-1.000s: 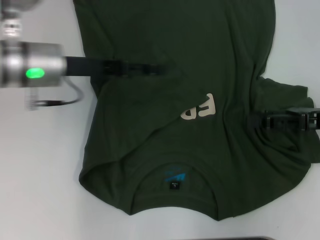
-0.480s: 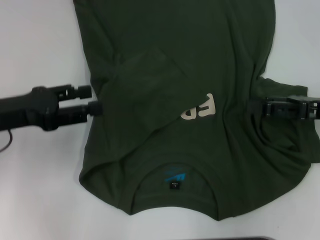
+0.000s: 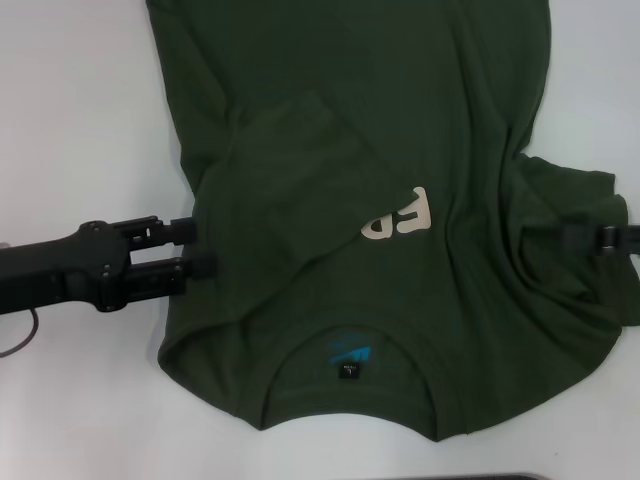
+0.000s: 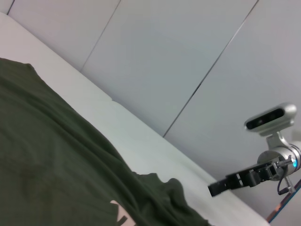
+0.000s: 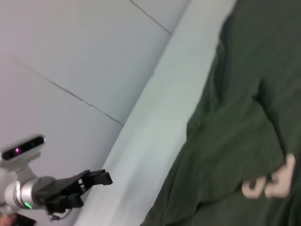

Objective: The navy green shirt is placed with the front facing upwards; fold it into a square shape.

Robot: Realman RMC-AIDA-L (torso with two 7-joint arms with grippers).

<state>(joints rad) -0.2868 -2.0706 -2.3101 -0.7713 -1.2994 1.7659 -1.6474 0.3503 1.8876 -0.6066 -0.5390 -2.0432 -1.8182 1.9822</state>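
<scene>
I have backed the left gripper (image 3: 203,248), jaws spread, off the navy green shirt (image 3: 380,130) toward 9 o'clock; its sleeve lies folded inward. The right gripper (image 3: 570,236) retreats toward 3 o'clock, jaw state indiscernible.

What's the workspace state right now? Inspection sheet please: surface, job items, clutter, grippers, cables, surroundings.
Surface: white table, bare around the garment.
Job's things: navy green shirt lies front up, collar toward the robot; its left sleeve is folded in over the chest, partly covering the cream lettering; its right sleeve is bunched, not folded.
Clutter: nothing seen.
Grippers: left gripper open at the shirt's left edge, holding nothing; right gripper over the right sleeve.
Cables: thin cable under the left arm.
Surroundings: grey panelled wall behind the table.
</scene>
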